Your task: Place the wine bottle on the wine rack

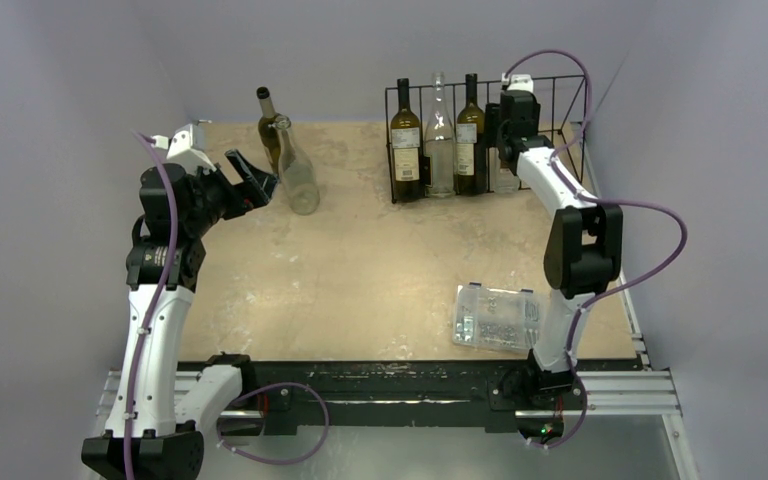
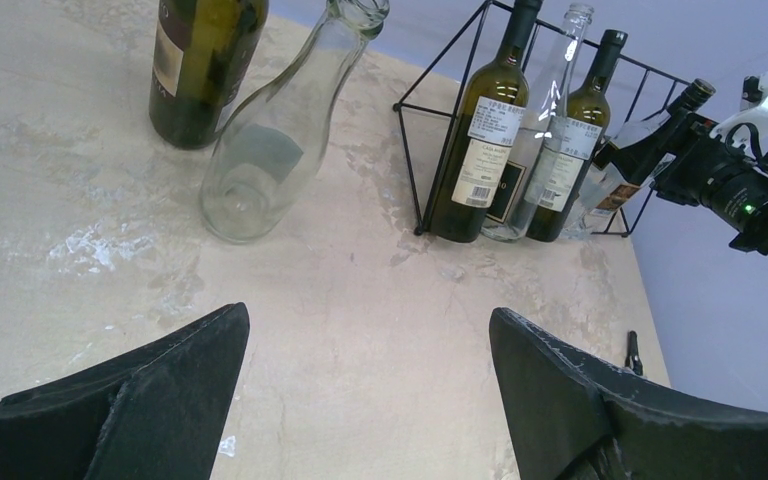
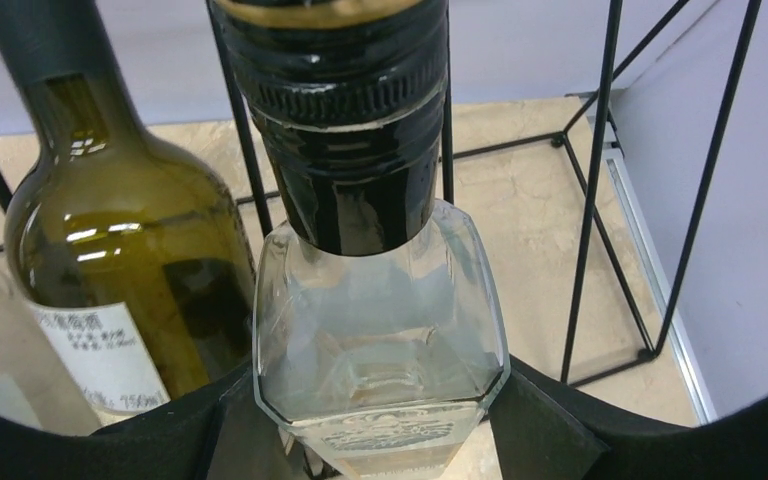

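Note:
The wine rack [image 1: 557,100] is a black wire frame at the back right, also seen in the left wrist view [image 2: 440,110]. Three bottles [image 1: 439,140] stand in its left slots. My right gripper [image 3: 378,385] is shut on a clear square-shouldered wine bottle [image 3: 380,330] with a black cap. That bottle [image 2: 615,175] leans inside the rack just right of the three, between the rack's bars. My left gripper [image 2: 368,315] hangs open and empty over bare table at the back left [image 1: 255,175].
A dark green bottle [image 1: 268,125] and a clear glass carafe-shaped bottle [image 1: 298,175] stand just right of the left gripper. A clear plastic parts box [image 1: 498,317] lies near the right arm's base. Purple walls close in behind and at both sides.

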You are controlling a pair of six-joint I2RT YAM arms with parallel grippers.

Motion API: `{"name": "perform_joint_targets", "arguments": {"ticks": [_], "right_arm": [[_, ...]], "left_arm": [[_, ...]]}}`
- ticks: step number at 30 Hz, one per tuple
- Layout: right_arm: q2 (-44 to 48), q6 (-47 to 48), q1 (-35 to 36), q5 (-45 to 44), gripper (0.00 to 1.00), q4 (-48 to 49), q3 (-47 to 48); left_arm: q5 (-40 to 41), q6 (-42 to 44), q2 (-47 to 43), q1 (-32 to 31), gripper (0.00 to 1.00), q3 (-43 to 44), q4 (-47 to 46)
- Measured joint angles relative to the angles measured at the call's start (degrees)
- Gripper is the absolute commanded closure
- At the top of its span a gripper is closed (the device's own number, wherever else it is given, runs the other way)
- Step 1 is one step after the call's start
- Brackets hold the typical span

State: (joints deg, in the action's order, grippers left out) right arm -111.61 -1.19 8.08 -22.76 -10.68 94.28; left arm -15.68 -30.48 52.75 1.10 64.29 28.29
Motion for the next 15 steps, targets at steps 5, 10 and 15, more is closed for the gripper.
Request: {"name": "perform_joint_targets", "arguments": {"ticks": [5, 10, 15], "right_arm": [[-1.64, -1.11, -2.08, 2.64, 1.00, 2.40, 0.57], [-3.72, -2.08, -3.63, 5.05, 0.84, 3.41, 2.32], [-5.35, -2.43, -4.28, 6.49, 0.60, 3.85, 3.98]], "left_arm": [[-0.04, 0.00, 0.22, 0.00, 0.10, 0.00, 0.00], [-0.20, 0.00, 0.48, 0.02, 0.10, -0.02, 0.00], [-0.39, 0.00, 0.63, 0.33, 0.10, 0.00, -0.02]]}}
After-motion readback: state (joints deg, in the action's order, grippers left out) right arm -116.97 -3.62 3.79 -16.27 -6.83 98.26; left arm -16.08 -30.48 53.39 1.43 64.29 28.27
